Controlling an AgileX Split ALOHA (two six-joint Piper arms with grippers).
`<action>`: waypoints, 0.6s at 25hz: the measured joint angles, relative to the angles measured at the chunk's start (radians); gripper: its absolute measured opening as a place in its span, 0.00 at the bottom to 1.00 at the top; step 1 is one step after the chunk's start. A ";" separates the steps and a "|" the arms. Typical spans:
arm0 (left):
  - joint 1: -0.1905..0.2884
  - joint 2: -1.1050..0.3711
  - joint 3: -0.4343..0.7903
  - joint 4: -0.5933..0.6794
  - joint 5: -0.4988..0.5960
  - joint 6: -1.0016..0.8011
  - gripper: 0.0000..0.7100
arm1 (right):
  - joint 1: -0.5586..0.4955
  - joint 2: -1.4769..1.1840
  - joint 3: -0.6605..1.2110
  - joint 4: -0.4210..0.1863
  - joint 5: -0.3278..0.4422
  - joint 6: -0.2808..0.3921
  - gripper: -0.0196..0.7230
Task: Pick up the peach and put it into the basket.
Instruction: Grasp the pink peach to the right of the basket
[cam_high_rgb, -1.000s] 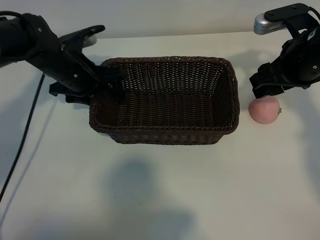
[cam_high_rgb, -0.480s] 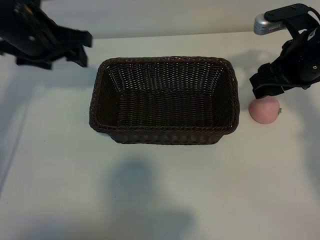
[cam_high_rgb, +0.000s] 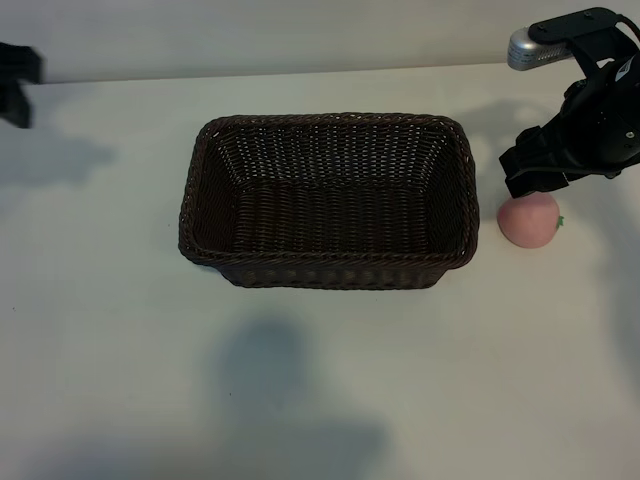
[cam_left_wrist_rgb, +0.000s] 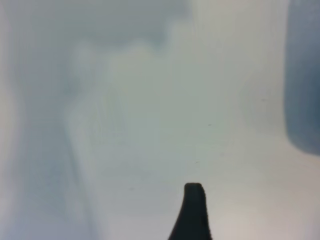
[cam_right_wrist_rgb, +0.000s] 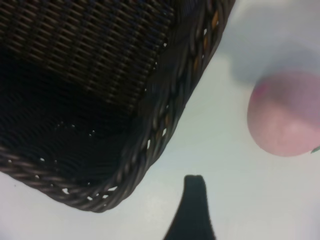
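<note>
The peach (cam_high_rgb: 530, 220) lies on the white table just right of the basket (cam_high_rgb: 330, 119), apart from its wall; it is pale pink with a green leaf on its right end. My right gripper (cam_high_rgb: 538, 176) hovers directly behind the peach, open, with nothing in it. In the right wrist view one dark finger (cam_right_wrist_rgb: 194, 205) points at bare table between the basket's corner (cam_right_wrist_rgb: 165, 125) and the peach (cam_right_wrist_rgb: 287, 115). The basket is empty. Only a tip of my left arm (cam_high_rgb: 15, 80) shows at the far left edge; its one visible finger (cam_left_wrist_rgb: 194, 210) stands alone over bare table.
The white table (cam_high_rgb: 320, 380) stretches wide in front of the basket and to its left. The right arm's silver-capped upper part (cam_high_rgb: 532, 45) hangs over the back right corner. A wall runs along the table's back edge.
The left arm has pulled away from the basket's left end, back and left until almost out of view. The right arm, peach and basket have not moved.
</note>
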 joint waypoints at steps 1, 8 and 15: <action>0.013 -0.012 0.000 0.000 0.008 0.016 0.86 | 0.000 0.000 0.000 0.000 0.000 0.000 0.81; 0.046 -0.142 0.051 -0.021 0.041 0.098 0.84 | 0.000 0.000 0.000 0.000 0.001 -0.001 0.81; 0.046 -0.459 0.274 -0.045 0.004 0.132 0.84 | 0.000 0.000 0.000 -0.002 0.002 -0.001 0.81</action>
